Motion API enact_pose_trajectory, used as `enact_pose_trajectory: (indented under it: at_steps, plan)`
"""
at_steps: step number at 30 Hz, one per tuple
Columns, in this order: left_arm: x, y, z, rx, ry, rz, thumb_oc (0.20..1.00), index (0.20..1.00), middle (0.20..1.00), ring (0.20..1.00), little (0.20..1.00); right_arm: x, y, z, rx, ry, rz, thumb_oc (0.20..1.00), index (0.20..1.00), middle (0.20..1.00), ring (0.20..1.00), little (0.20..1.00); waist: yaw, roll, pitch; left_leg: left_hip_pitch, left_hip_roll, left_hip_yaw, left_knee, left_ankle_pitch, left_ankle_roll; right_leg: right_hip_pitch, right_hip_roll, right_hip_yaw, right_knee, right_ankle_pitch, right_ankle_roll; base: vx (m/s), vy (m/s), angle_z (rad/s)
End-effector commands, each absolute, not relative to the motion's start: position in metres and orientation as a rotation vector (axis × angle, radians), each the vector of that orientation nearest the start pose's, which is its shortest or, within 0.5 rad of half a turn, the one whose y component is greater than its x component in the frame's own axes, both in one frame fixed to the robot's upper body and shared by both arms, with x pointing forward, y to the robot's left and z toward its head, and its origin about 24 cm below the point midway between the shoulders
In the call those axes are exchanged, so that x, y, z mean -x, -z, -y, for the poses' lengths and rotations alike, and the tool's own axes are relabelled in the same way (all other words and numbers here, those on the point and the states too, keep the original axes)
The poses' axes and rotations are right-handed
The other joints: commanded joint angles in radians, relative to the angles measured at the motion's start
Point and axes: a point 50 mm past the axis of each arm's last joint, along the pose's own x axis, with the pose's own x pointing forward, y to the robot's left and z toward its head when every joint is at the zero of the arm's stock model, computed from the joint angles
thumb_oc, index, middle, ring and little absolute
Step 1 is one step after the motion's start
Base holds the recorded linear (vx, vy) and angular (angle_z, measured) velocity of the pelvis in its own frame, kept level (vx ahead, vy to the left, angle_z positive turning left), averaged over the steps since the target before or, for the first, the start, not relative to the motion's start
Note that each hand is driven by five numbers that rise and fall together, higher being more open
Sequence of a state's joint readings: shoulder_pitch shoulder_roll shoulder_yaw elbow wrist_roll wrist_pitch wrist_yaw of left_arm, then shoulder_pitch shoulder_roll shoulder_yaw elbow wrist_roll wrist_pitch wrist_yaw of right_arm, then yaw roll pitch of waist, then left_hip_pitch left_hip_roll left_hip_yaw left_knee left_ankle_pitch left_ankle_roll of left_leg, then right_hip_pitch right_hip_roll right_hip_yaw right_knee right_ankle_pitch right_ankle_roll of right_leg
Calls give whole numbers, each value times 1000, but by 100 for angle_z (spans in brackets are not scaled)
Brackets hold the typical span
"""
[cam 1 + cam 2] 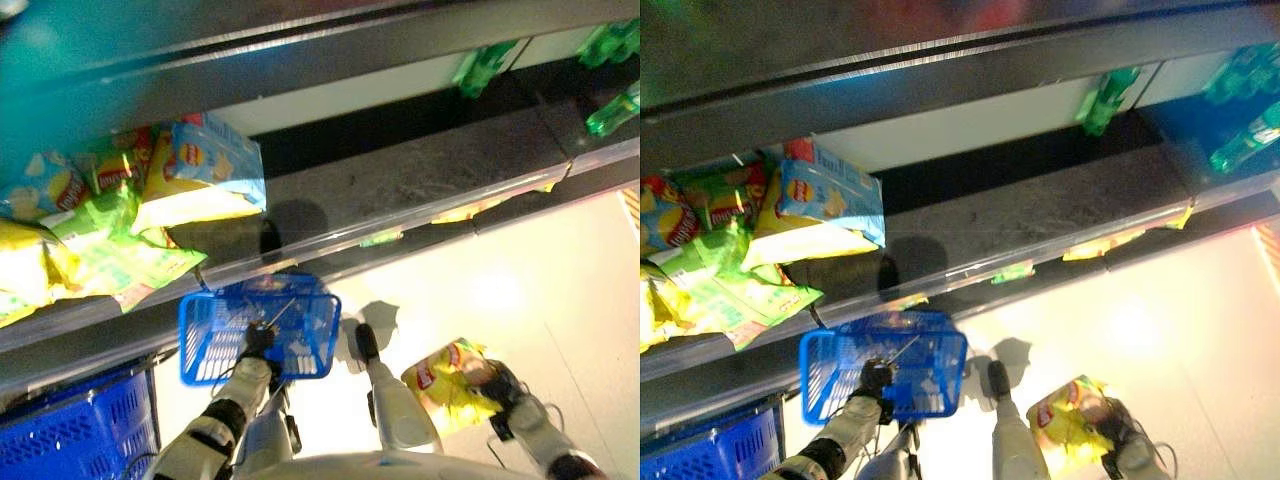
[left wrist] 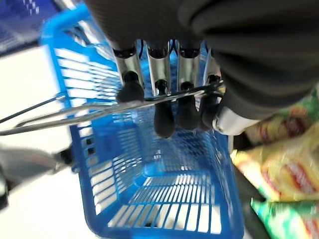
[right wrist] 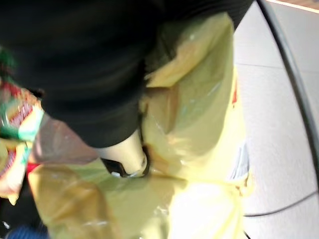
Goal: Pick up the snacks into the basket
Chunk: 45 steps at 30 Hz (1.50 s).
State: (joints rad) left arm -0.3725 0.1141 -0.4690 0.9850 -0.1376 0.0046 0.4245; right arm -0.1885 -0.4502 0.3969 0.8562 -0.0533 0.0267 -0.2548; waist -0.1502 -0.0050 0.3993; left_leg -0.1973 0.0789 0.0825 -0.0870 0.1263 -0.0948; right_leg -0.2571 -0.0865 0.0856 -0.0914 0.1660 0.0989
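Here, in the left eye view, the left hand point(image 1: 258, 340) carries the blue basket point(image 1: 205, 335) below a shelf point(image 1: 400, 190) of snack bags point(image 1: 200, 170); the right hand point(image 1: 497, 383) holds a yellow snack bag point(image 1: 445, 385) low right, well apart from the basket; left wrist view: fingers point(image 2: 164, 117) curled round the wire handle point(image 2: 75, 107); right wrist view: thumb point(image 3: 124, 157) pinching the bag.

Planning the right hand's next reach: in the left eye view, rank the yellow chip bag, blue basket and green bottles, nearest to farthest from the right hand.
1. Yellow chip bag: in the right hand itself, low on the right.
2. Blue basket: to its left, hanging from the left hand.
3. Green bottles: farthest, on the shelf, upper right.
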Motion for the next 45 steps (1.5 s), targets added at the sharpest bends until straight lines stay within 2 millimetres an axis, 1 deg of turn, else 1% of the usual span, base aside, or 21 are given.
enact_pose_trajectory:
  at_steps: [1, 5, 8, 9, 10, 12, 14, 16, 18, 20, 25, 29, 33, 34, 35, 36, 37, 42, 43, 44, 45]
  plan:
    - [-288, 56, -122, -398, -100, -459, 200, 200, 200, 200, 200, -244, 79, 198, 652, -22, -555, 200, 200, 200, 200, 200, 33, -27, 4, -59, -63, -55, 0, 10, 41, -43, 60, -2, 35, -22, 0, -94, -34, 9]
    - [-301, 42, -95, -372, -65, -405, 200, 200, 200, 200, 200, -278, 60, 158, 705, -90, -430, 200, 200, 200, 200, 200, 45, -23, 43, -97, -62, -60, 0, 24, 36, -78, 59, -8, 39, -12, 0, -74, -19, 5]
    - [-309, 27, -73, -345, -29, -350, 200, 200, 200, 200, 200, -295, 46, 132, 745, -140, -351, 200, 200, 200, 200, 200, 52, -17, 70, -124, -65, -64, 0, 33, 31, -101, 56, -14, 37, -4, 1, -60, -13, 1]
    - [-309, 27, -74, -345, -29, -349, 200, 200, 200, 200, 200, -295, 46, 131, 745, -140, -351, 200, 200, 200, 200, 200, 51, -17, 71, -124, -65, -65, 0, 34, 31, -101, 56, -14, 37, -4, 1, -50, -6, 8]
    - [-313, 20, -64, -329, -13, -327, 200, 200, 200, 200, 200, -302, 40, 122, 745, -145, -322, 200, 200, 200, 200, 200, 54, -15, 81, -137, -66, -64, 0, 38, 28, -111, 56, -15, 36, 0, 1, -36, -10, 8]
    - [-318, 11, -54, -304, 6, -298, 200, 200, 200, 200, 200, -308, 34, 111, 737, -155, -298, 200, 200, 200, 200, 200, 57, -11, 93, -146, -68, -64, 0, 42, 26, -116, 53, -18, 34, 2, 2, -39, -6, 9]
    - [-320, 5, -49, -290, 13, -281, 200, 200, 200, 200, 200, -312, 29, 106, 730, -159, -285, 200, 200, 200, 200, 200, 59, -9, 99, -150, -69, -64, 0, 42, 25, -120, 54, -18, 33, 4, 2, -22, 2, 9]
    - [-323, -7, -32, -263, 54, -234, 200, 200, 200, 200, 200, -318, 24, 100, 713, -154, -274, 200, 200, 200, 200, 200, 62, -2, 114, -160, -74, -66, 0, 44, 23, -126, 51, -19, 29, 11, 3, -28, 4, 5]
    - [-324, -10, -28, -260, 63, -225, 200, 200, 200, 200, 200, -320, 22, 98, 701, -149, -274, 200, 200, 200, 200, 200, 64, 1, 118, -163, -74, -68, 0, 44, 23, -127, 49, -20, 25, 12, 3, 0, 0, 0]
    - [-324, -18, -16, -252, 92, -196, 200, 200, 200, 200, 200, -325, 17, 95, 659, -123, -276, 200, 200, 200, 200, 200, 69, 10, 121, -176, -78, -65, 0, 46, 21, -138, 45, -21, 22, 15, 6, 0, 0, 0]
    - [-326, -30, -4, -265, 121, -137, 200, 200, 200, 200, 200, -326, 9, 78, 607, -152, -222, 200, 200, 200, 200, 200, 69, 14, 121, -192, -80, -62, 0, 45, 20, -153, 44, -20, 18, 19, 8, 0, 0, 0]
    - [-322, -31, 0, -281, 145, -121, 200, 200, 200, 200, 200, -325, 5, 68, 552, -170, -208, 200, 200, 200, 200, 200, 71, 16, 121, -208, -81, -62, 0, 46, 19, -167, 42, -22, 17, 20, 9, 0, 0, 0]
    - [-317, -30, 8, -280, 183, -112, 200, 200, 200, 200, 200, -329, 6, 72, 562, -141, -233, 200, 200, 200, 200, 200, 79, 30, 121, -224, -85, -65, 0, 48, 19, -180, 37, -26, 13, 21, 10, 0, 0, 0]
    - [-316, -32, 10, -271, 192, -103, 200, 200, 200, 200, 200, -332, 5, 76, 565, -120, -240, 200, 200, 200, 200, 200, 84, 35, 121, -231, -88, -67, 0, 49, 19, -186, 35, -28, 13, 23, 10, 0, 0, 0]
    - [-312, -34, 14, -254, 222, -85, 200, 200, 200, 200, 200, -338, 3, 87, 578, -69, -260, 200, 200, 200, 200, 200, 92, 50, 121, -246, -92, -71, 0, 52, 19, -198, 32, -32, 12, 26, 10, 0, 0, 0]
    - [-312, -34, 14, -254, 222, -84, 200, 200, 200, 200, 200, -338, 3, 87, 578, -69, -260, 200, 200, 200, 200, 200, 93, 51, 121, -246, -92, -71, 0, 52, 19, -199, 32, -33, 12, 26, 10, -6, 2, 4]
    - [-312, -38, 16, -241, 233, -65, 200, 200, 200, 200, 200, -342, 0, 92, 583, -43, -266, 200, 200, 200, 200, 200, 99, 60, 121, -254, -95, -73, 0, 53, 19, -205, 30, -34, 10, 28, 11, -5, 13, 8]
    - [-298, -59, 25, -149, 324, 46, 200, 200, 200, 200, 200, -365, -23, 134, 587, 136, -287, 200, 200, 200, 200, 200, 149, 120, 121, -307, -108, -82, 0, 64, 24, -255, 20, -41, 11, 32, 14, -13, 19, 13]
    - [-298, -59, 25, -150, 325, 46, 200, 200, 200, 200, 200, -365, -23, 134, 587, 136, -286, 200, 200, 200, 200, 200, 150, 120, 121, -307, -108, -82, 0, 64, 24, -256, 20, -42, 11, 32, 14, -10, 38, 11]
    - [-293, -66, 27, -131, 359, 81, 200, 200, 200, 200, 200, -371, -32, 150, 598, 189, -281, 200, 200, 200, 200, 200, 168, 141, 121, -324, -114, -82, 0, 66, 24, -271, 15, -48, 9, 35, 17, -8, 30, 6]
    - [-293, -66, 26, -131, 359, 81, 200, 200, 200, 200, 200, -371, -32, 150, 598, 189, -281, 332, 332, 332, 332, 332, 169, 141, 121, -325, -114, -82, 0, 66, 24, -272, 15, -48, 10, 35, 17, -3, 69, 4]
